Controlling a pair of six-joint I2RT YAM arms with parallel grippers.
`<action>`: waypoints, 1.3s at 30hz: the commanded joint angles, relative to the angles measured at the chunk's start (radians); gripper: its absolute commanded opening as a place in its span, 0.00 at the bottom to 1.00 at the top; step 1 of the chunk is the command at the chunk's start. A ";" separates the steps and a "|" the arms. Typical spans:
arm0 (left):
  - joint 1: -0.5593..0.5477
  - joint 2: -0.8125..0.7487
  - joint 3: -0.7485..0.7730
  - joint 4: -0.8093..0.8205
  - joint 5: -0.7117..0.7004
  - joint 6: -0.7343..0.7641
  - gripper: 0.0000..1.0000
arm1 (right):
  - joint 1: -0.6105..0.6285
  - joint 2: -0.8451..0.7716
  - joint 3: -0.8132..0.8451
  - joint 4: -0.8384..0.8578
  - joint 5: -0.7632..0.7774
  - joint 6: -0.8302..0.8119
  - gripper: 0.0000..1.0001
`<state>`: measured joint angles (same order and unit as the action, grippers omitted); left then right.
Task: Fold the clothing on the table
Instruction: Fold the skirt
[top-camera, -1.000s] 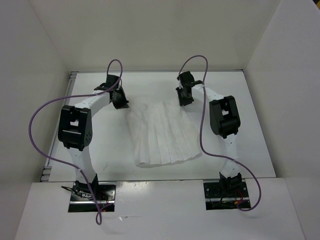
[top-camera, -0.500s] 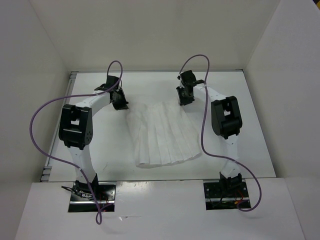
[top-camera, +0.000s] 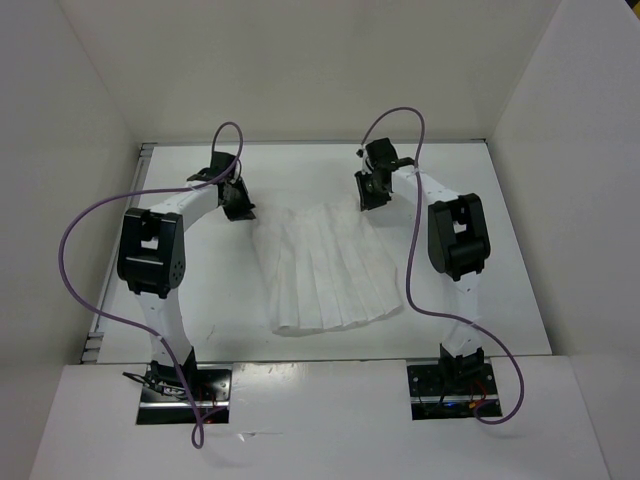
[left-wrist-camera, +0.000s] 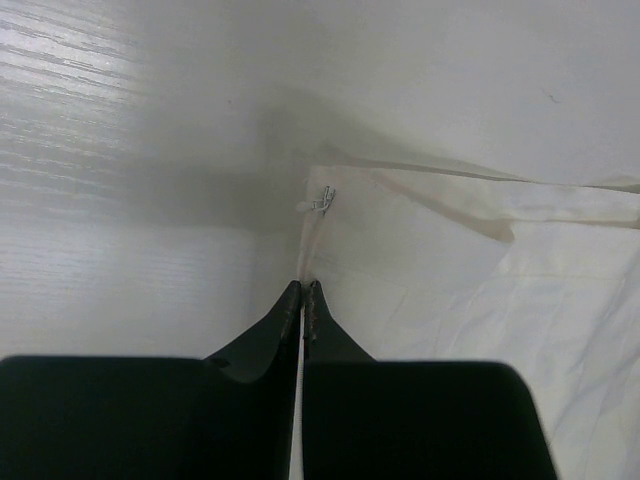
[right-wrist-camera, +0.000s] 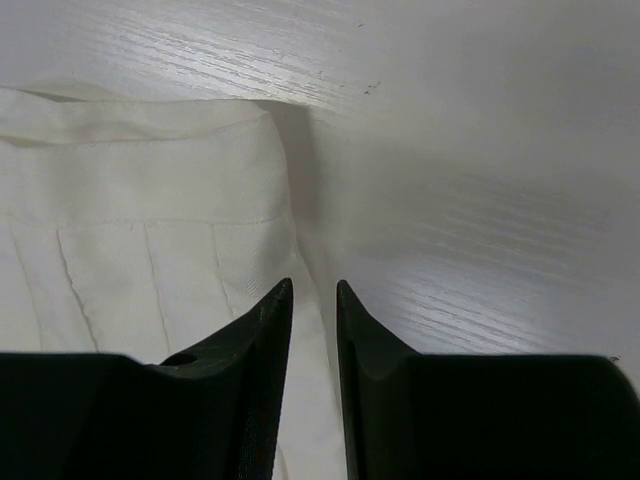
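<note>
One piece of clothing (top-camera: 325, 275) on the counter (top-camera: 500, 300), and it lies right in the middle, between the two arms. It is thin white fabric, fan-shaped, with lengthwise pleats running from a narrow far edge down to a wide, gently curved hem (top-camera: 335, 322) on the near side. The counter is glossy white with a faint streaked grain that catches the light in both wrist views.

Over to the left fingers (left-wrist-camera: 303, 292): black, tapered, pressed tight together, with a sliver of the clothing's edge pinched between the tips. The cloth rises into them as a thin ridge from the far left corner. One tiny metal hook (left-wrist-camera: 321, 199) glints on that ridge, just beyond the tips.

Now the right fingers (top-camera: 368, 203), at the far right corner: two black wedges standing slightly apart, a narrow gap between them. The clothing's side edge shows through that gap, and the stitched waistband (right-wrist-camera: 140, 150) lies flat just ahead to one side. They are not closed on anything.

The count: two arms, the left arm (top-camera: 150, 250) and the right arm (top-camera: 458, 235), both white with black joints. There are two purple cables, one looping off each (top-camera: 75, 250) (top-camera: 408, 260). Matte white walls (top-camera: 300, 70) box in the scene.
</note>
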<state>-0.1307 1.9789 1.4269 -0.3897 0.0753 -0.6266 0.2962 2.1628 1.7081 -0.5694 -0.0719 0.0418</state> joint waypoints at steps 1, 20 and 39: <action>0.009 0.017 0.027 0.003 0.012 0.027 0.00 | -0.003 -0.012 0.002 -0.023 -0.058 -0.016 0.29; 0.019 0.026 0.027 0.003 0.012 0.027 0.00 | 0.006 0.037 0.012 -0.023 -0.046 -0.034 0.36; 0.019 0.015 0.027 0.012 0.055 0.036 0.00 | 0.046 0.066 0.010 -0.009 -0.082 0.017 0.00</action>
<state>-0.1188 1.9965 1.4269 -0.3893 0.0944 -0.6228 0.3225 2.2677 1.7760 -0.5728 -0.2207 0.0429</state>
